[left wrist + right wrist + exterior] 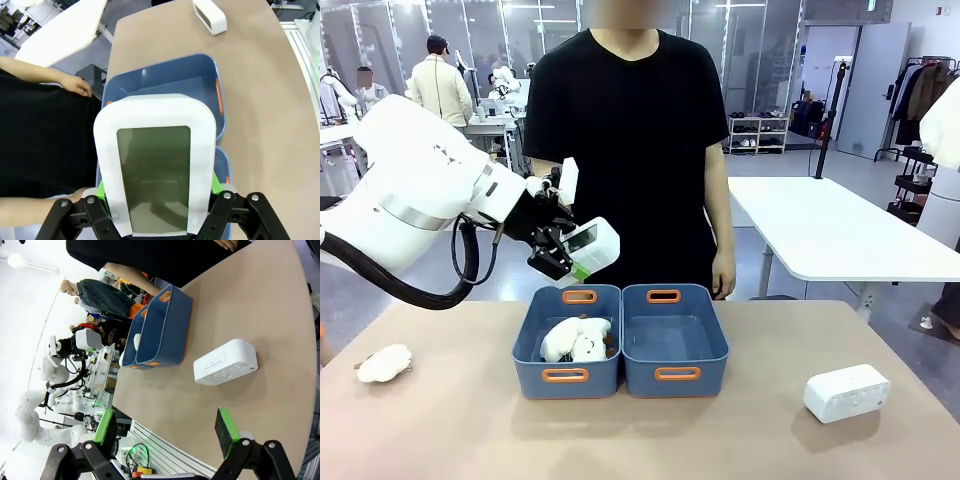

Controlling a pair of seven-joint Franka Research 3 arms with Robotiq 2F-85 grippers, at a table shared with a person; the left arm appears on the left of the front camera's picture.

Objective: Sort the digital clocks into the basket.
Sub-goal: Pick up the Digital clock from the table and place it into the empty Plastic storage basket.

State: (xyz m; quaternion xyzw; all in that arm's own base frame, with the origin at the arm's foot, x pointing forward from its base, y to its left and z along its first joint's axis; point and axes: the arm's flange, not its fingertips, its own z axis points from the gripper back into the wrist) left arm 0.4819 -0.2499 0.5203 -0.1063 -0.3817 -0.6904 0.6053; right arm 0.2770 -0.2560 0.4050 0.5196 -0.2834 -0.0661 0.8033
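Left gripper [570, 262] is raised above the table [750, 440], its jaws pinching one clock across the narrow sides. The held clock [596, 242] hangs tilted in the air over the far rim of the left basket [533, 335], close to the seam with the right basket [716, 340]. In the left wrist view the held clock [155, 165] turns its grey-green face to the camera, green pads [101, 190] pressed to either flank, and both baskets lie beneath it. The left basket contains a cream plush toy [576, 339]. A second plush [384, 363] lies on the table at its left edge, well apart from the baskets. The second clock [847, 392] rests on the table to the right of the right basket, clear of it. Right gripper [165, 432] hovers over the table near the second clock [225, 362], fingers spread wide with nothing between them. A person in black stands at the far side behind the baskets, one hand [723, 280] hanging near the table edge.
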